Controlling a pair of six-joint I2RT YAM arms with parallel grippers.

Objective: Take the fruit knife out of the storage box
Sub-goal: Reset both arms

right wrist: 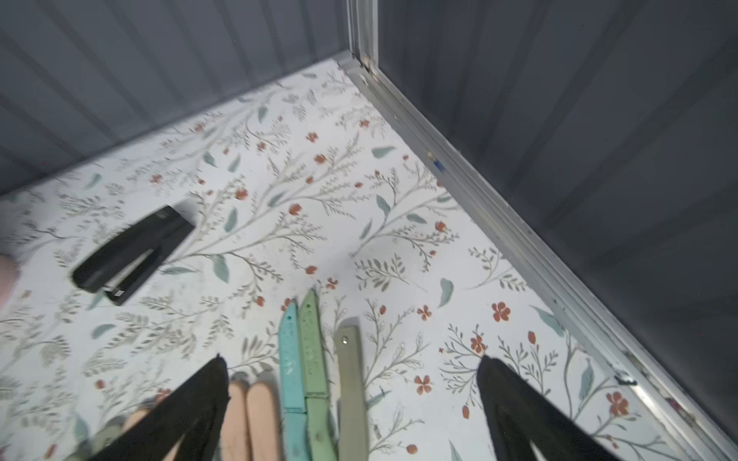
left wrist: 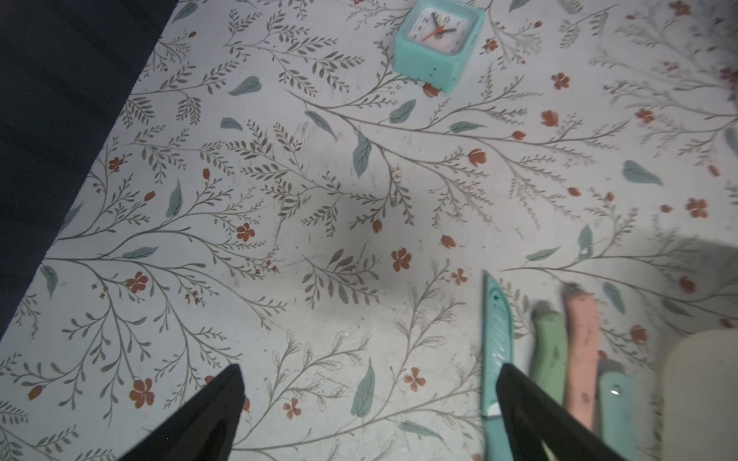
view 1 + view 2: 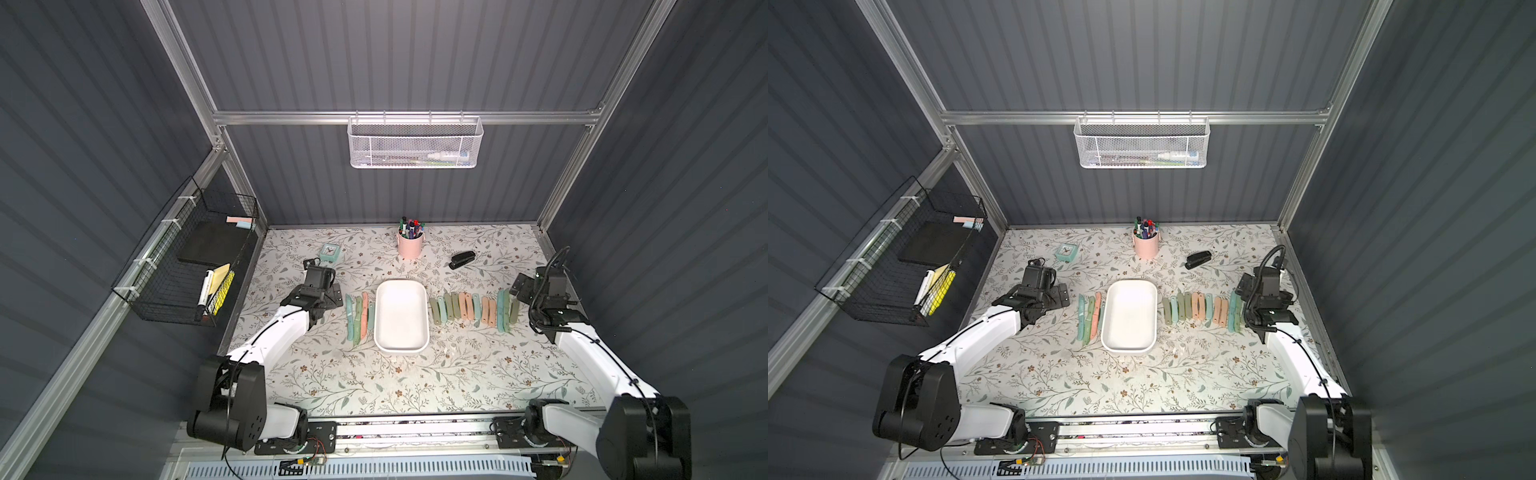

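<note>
The storage box is a shallow white tub at the table's middle, and its inside shows only bare white. Several fruit knives in teal, green and pink lie side by side to its left, and a longer row lies to its right. My left gripper stands open beside the left row's outer teal knife, holding nothing. Over the far end of the right row hangs my right gripper, also open. An olive knife lies on the table below its jaws.
A pink pen cup, a black stapler and a teal clock stand behind the box. A white mesh basket hangs on the back wall and a black wire basket on the left wall. The right wall's rail runs close to my right gripper.
</note>
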